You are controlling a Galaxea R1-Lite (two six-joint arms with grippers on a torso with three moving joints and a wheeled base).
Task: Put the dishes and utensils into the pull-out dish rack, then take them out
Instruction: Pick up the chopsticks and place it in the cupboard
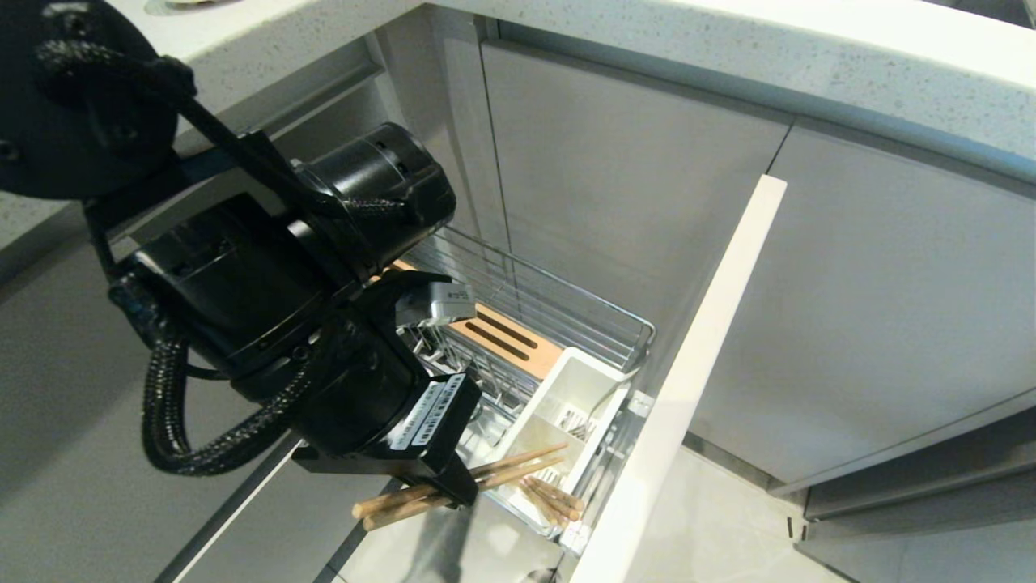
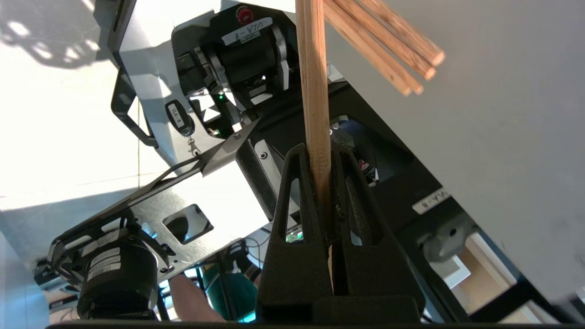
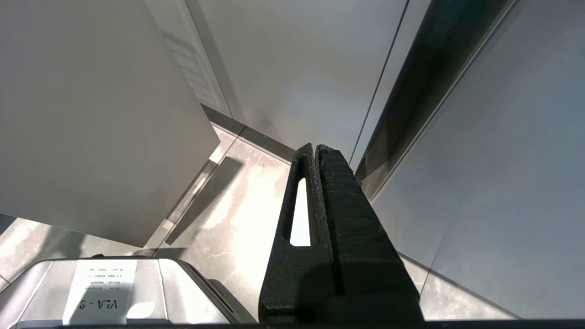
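**Jaws clamped on chopsticks above the pull-out rack**

Jaws of the left gripper (image 1: pixel 457 490) are clenched on a bundle of wooden chopsticks (image 1: pixel 453 484), held crosswise over the near end of the pull-out dish rack (image 1: pixel 566 316). More chopsticks (image 1: pixel 554 498) lie in the white caddy (image 1: pixel 583 380) below. A slotted wooden strip (image 1: pixel 506 336) sits further back in the wire basket. The grey front panel (image 1: pixel 696 372) stands beside the caddy. The left arm blocks the rack's inner part. Jaws of the right gripper (image 3: pixel 316 151) are pressed together, empty, parked near the floor (image 3: pixel 237 201).
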